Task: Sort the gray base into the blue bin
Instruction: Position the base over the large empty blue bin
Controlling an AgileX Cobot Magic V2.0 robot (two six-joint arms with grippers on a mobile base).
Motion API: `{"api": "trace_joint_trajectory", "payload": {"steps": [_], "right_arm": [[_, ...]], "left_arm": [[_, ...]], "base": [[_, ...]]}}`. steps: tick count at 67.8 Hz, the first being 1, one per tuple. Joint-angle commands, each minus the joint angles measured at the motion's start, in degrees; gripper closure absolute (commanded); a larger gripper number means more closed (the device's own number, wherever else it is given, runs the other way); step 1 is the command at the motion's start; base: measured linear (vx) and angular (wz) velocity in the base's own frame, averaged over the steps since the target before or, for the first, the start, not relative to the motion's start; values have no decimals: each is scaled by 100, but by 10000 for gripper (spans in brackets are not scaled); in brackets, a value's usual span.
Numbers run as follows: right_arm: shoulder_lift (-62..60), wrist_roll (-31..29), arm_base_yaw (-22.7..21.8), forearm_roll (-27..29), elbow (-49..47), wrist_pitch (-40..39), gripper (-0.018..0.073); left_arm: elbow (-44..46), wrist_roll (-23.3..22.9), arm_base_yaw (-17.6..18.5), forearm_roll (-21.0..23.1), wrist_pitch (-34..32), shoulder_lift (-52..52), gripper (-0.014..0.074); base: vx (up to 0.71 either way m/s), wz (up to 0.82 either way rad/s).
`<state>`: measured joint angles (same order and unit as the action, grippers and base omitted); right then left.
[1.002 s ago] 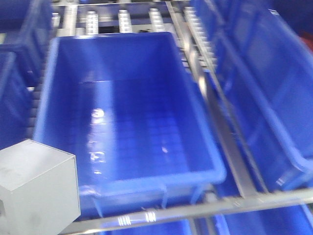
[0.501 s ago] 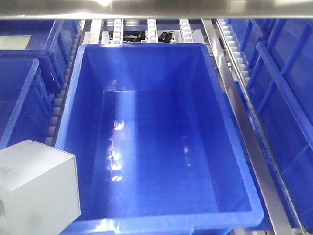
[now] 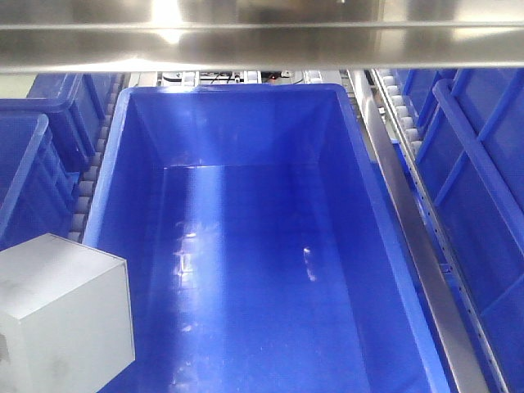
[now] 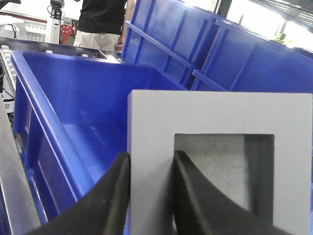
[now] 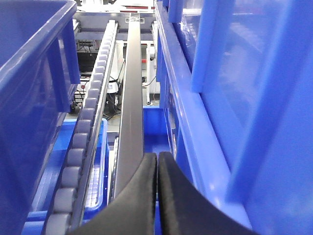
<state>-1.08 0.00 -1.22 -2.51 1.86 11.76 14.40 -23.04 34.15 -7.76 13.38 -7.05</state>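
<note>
The gray base fills the lower left corner of the front view, over the near left rim of the blue bin, whose floor is bare. In the left wrist view the gray base shows its square recess toward the camera. My left gripper is shut on the wall beside that recess, one black finger outside and the other inside the recess. The blue bin lies behind the block. My right gripper is shut with nothing in it, above a metal rail.
More blue totes stand on the right and left of the bin. Roller tracks and steel rails run between them. A steel shelf beam crosses the top. A person stands far behind.
The view has moved forward over the blue bin, which now fills more of the frame, and a steel beam has come in at the top. The gray base keeps its place at lower left.
</note>
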Motion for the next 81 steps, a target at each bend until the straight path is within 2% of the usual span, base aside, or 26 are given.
{"api": "trace_joint_trajectory", "payload": {"steps": [1,81], "right_arm": [[-40,-69,-37,-49,26,-453,564],[-40,-69,-37,-49,26,-465,564]], "left_arm": [[171,-26,26,44,-624,-48,603],[171,-26,26,44,-624,-48,603]], "base": [[8,-1],[2,0]]}}
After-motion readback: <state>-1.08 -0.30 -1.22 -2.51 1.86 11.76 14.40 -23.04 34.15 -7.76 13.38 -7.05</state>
